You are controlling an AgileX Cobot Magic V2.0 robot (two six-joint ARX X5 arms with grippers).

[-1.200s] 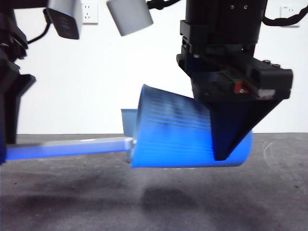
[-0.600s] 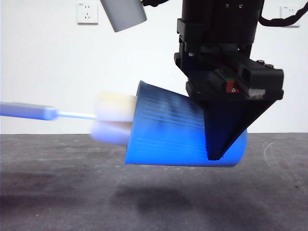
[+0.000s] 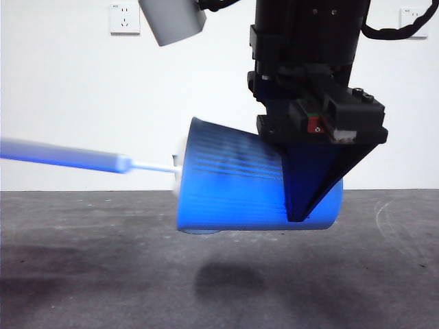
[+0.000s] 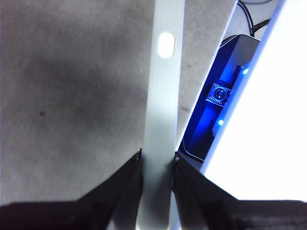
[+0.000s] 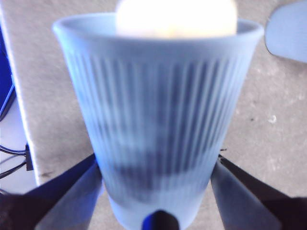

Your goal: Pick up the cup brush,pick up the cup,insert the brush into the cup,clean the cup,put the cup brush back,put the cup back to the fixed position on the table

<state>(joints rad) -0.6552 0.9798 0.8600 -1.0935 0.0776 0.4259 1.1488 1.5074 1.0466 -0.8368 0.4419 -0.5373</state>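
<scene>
While I hold it off the table [image 3: 82,274], the cup [image 3: 240,181] lies tilted on its side in the front view, mouth toward the brush, base clamped in my right gripper [image 3: 309,195] coming down from above; its shadow sits on the table below; the cup brush [image 3: 75,157] comes in level from the side edge, thin neck at the rim, sponge head mostly inside the mouth; a wall socket [image 3: 124,18] shows on the white wall behind.

Left wrist view: my left gripper [image 4: 157,163] has both jaws pinching the grey handle [image 4: 163,96], which runs out over the table.

Right wrist view: my right jaws press on either side of the ribbed cup near its base; the cream sponge head [image 5: 176,18] fills the mouth; blurred.
</scene>
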